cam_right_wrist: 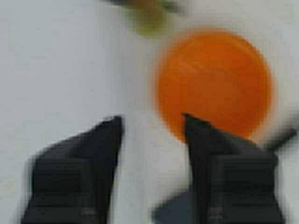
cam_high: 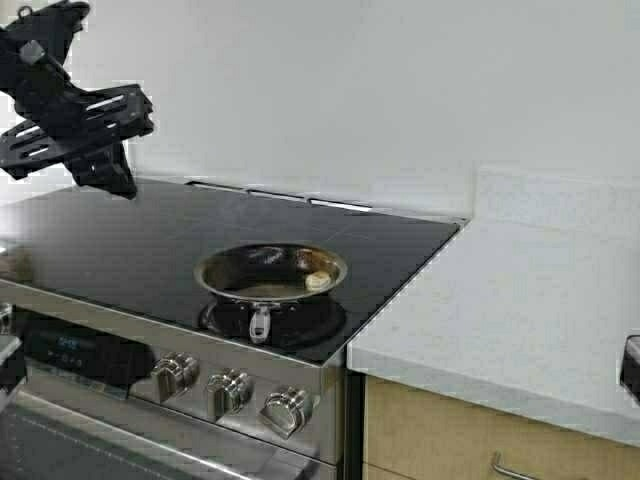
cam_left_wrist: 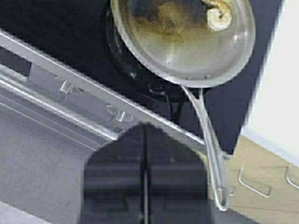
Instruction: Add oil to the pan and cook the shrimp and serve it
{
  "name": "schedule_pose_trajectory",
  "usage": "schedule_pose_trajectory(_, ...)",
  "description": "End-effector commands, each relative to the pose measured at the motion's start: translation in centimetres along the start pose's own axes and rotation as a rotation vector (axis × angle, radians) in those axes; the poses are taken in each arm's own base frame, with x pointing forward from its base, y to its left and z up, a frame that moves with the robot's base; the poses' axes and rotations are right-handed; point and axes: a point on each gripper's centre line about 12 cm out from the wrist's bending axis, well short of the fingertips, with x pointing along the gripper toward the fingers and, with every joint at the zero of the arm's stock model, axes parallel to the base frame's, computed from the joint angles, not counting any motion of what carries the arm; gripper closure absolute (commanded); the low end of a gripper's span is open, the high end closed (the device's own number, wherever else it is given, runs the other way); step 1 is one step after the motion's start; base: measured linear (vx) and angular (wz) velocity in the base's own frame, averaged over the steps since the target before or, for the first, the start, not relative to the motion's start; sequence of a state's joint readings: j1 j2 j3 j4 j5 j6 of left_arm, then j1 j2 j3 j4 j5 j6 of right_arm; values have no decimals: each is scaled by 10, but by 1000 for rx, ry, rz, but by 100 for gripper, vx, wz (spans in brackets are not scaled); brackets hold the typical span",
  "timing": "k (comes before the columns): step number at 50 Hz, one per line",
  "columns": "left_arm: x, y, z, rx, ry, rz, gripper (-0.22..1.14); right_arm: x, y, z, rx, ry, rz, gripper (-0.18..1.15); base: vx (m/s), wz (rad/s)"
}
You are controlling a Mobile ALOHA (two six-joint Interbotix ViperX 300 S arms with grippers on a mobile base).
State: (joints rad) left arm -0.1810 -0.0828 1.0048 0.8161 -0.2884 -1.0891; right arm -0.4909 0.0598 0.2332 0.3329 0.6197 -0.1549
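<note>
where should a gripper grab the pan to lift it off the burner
By the metal handle, coming from the stove's front edge: it sticks out from the pan toward the knobs, thin enough to pinch. The rim is wide and round, and the shrimp lies inside it.

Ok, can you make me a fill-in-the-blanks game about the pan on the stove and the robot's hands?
1. The small pale curled shrimp lies inside the round steel ____.
2. The round steel pan sits on the black glass ____.
3. The left gripper has its fingers ____.
4. The right gripper, fingers open, hangs beside a bowl coloured ____.

Missing words: pan; stovetop; shut; orange
</note>
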Motion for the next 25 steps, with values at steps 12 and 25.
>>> schedule_pose_trajectory(12,-18,-13,31,16,-117,-36,87,-88,107,-49,-249,-263,176,89,0,0)
schedule_pose_trajectory(25,-21,-13,34,30,-125,-19,87,-94,170,-131,-437,-190,349,90,0,0)
